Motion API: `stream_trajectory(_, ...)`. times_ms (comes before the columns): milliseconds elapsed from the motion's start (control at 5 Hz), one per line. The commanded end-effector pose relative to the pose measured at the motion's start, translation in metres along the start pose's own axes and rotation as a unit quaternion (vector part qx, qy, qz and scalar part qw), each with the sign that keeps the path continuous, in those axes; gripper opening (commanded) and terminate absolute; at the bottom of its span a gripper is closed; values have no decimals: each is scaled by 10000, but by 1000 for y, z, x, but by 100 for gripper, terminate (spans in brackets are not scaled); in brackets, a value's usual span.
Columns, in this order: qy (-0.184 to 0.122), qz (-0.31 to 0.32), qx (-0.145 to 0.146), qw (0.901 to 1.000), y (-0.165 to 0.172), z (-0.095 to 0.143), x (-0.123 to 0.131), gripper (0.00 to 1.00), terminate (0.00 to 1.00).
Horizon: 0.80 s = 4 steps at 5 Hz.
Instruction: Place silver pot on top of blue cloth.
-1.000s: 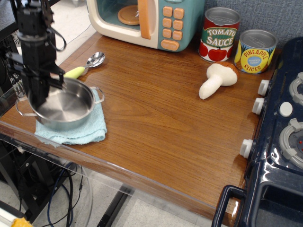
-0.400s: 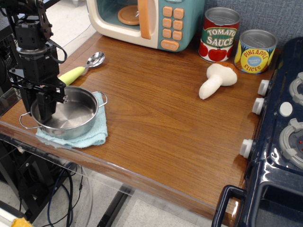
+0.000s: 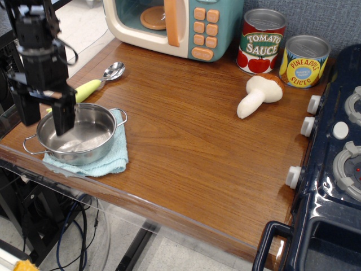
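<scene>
**Observation.image: pot on the cloth, claw spread above it**

Observation.image shows the silver pot (image 3: 77, 140) resting on the blue cloth (image 3: 110, 160) at the table's (image 3: 186, 135) front-left corner; the claw (image 3: 46, 113) hangs over the pot's left side, its two fingers wide apart and holding nothing, one outside the rim and one over the bowl. Placement looks done. The risk, as I judge it, is in leaving: a sideways exit could catch the rim or a wire handle and drag the pot off the cloth toward the near table edge; rising straight up seems safer.
</scene>
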<state>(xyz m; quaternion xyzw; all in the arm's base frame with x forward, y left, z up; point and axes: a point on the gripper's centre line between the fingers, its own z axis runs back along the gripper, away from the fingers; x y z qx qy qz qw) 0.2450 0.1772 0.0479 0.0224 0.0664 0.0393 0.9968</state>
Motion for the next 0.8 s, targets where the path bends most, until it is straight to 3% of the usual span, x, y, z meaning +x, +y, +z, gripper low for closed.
stream_trajectory(0, -1051, 120, 256, 9941, -4, 75, -15, 100, 0)
stream_trajectory(400, -1051, 120, 256, 9941, -4, 75, -15, 100, 0)
stream_trajectory(600, -1051, 120, 256, 9941, -4, 75, -15, 100, 100)
